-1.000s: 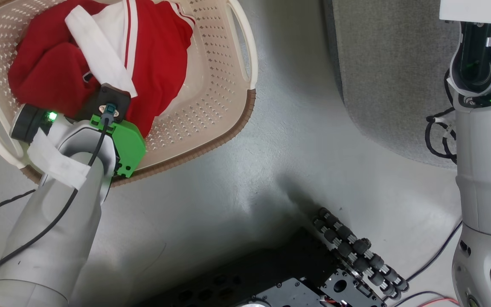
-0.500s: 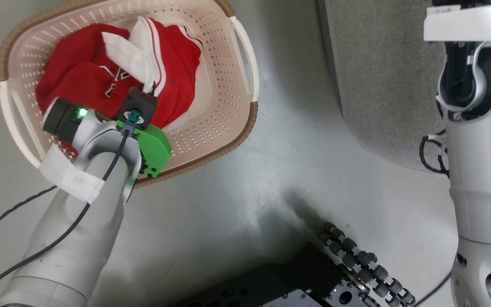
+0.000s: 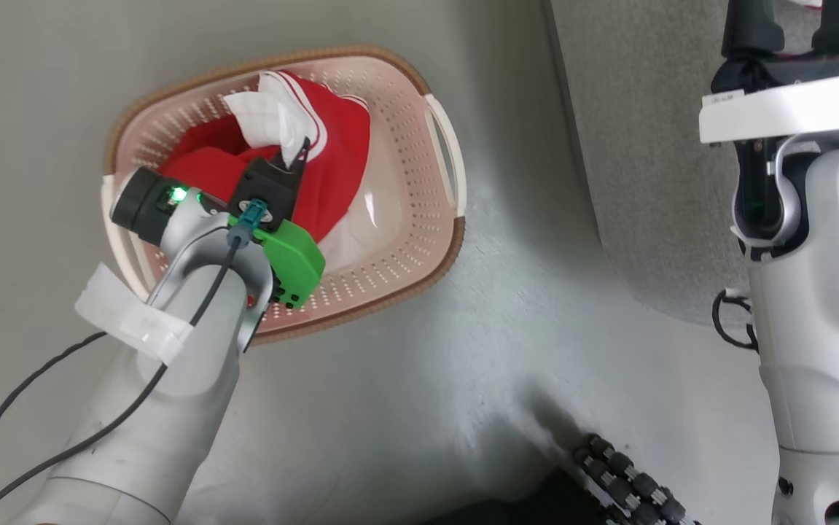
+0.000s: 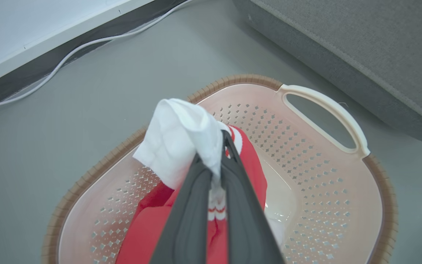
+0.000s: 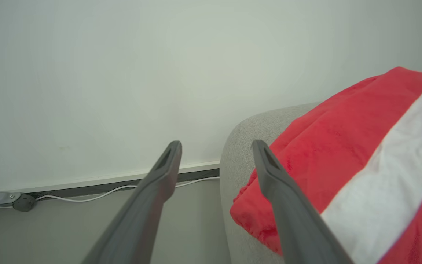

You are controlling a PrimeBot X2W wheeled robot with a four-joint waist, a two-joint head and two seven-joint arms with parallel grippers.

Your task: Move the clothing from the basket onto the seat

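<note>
The cream basket [image 3: 404, 240] stands on the grey floor, left of the grey sofa [image 3: 645, 146]. The red and white clothing [image 3: 339, 153] is bunched inside it. My left gripper [image 3: 299, 153] reaches into the basket from the near side. In the left wrist view it is shut [image 4: 218, 146] on a white fold of the clothing [image 4: 174, 135], held above the basket's [image 4: 324, 205] floor. My right gripper [image 3: 791, 22] is open over the sofa, nothing between its fingers [image 5: 216, 146]. Another red and white garment [image 5: 342, 146] lies on the sofa [image 5: 240, 146] beside it.
The robot's dark base with roller wheels [image 3: 630, 481] sits at the bottom. A black cable [image 3: 11, 408] trails along my left arm. A white wall with a dark baseboard and a white cable [image 4: 68, 55] runs behind the basket. The sofa's side [image 4: 361, 47] is close to the basket's handle.
The head camera has pulled back, so the basket looks smaller and lower. My left gripper has risen with the white fold of the clothing. The right gripper's fingers have come into view.
</note>
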